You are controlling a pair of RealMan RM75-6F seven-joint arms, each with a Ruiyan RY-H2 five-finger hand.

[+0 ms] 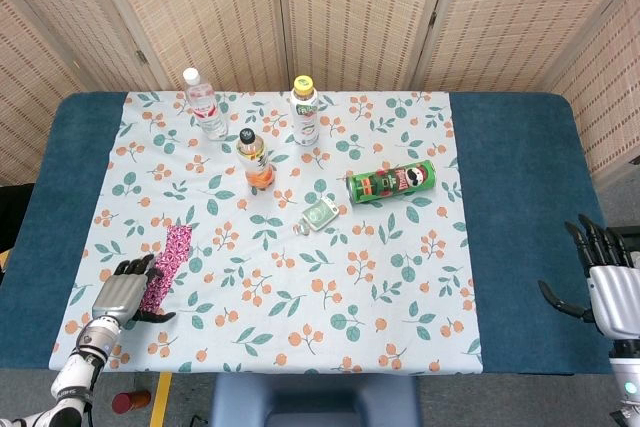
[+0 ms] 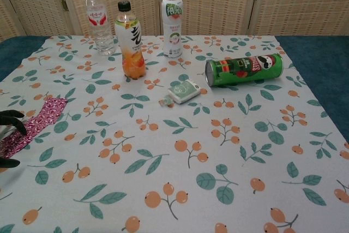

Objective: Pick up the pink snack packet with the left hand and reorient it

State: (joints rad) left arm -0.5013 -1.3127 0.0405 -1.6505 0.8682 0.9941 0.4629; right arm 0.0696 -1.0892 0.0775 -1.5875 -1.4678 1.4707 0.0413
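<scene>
Your left hand (image 1: 128, 289) sits at the near left part of the table (image 1: 520, 247), on the lower end of the pink snack packet (image 1: 168, 259). The dark fingers (image 1: 138, 267) reach over the packet's near end and the thumb juts out on the other side; in the chest view only dark fingertips (image 2: 12, 118) show at the left edge, against the packet (image 2: 32, 125). You cannot tell from either view whether the packet is actually gripped or just touched. The packet lies flat on the floral tablecloth (image 1: 330, 287), long axis slanting away from you and slightly rightward, well apart from everything else.

Your right hand (image 1: 605, 282) hangs off the right edge of the table, fingers spread and pointing up, thumb out to the side, holding nothing.

Far side of the cloth: a clear water bottle (image 1: 205, 104) with a white cap, an orange drink bottle (image 1: 256, 160) with a black cap nearer you, and a white bottle (image 1: 305, 112) with a yellow cap, all upright. A green chip can (image 1: 392, 183) lies on its side right of centre. A small green-and-white bottle (image 1: 321, 215) lies flat just left of it, with its clear cap at the lower left end
</scene>
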